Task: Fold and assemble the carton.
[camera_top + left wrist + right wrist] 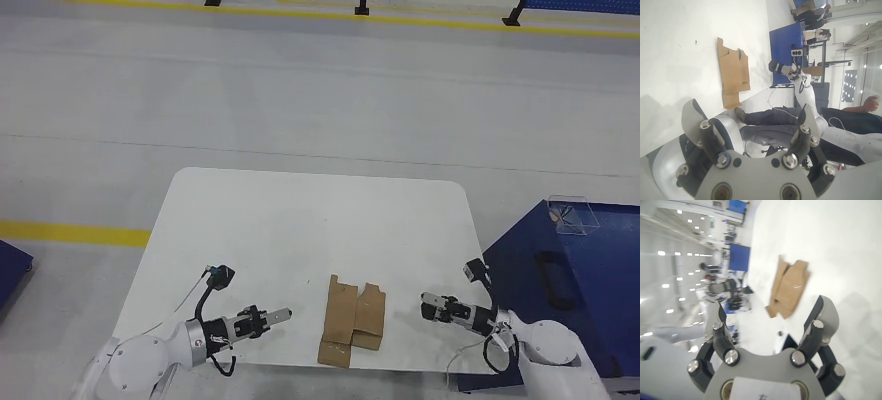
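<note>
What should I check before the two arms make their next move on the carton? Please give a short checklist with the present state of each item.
1. The carton lies flat and not yet folded, between the two grippers: ok.
2. The left gripper is open and empty: ok.
3. The right gripper is open and empty: ok.
4. There is only bare table between each gripper and the carton, with nothing in the way: ok.
5. The carton's near end rests fully on the table, not over the front edge: cannot tell; it lies very close to the edge.
6. Which flap is loose enough to lift first: cannot tell.
</note>
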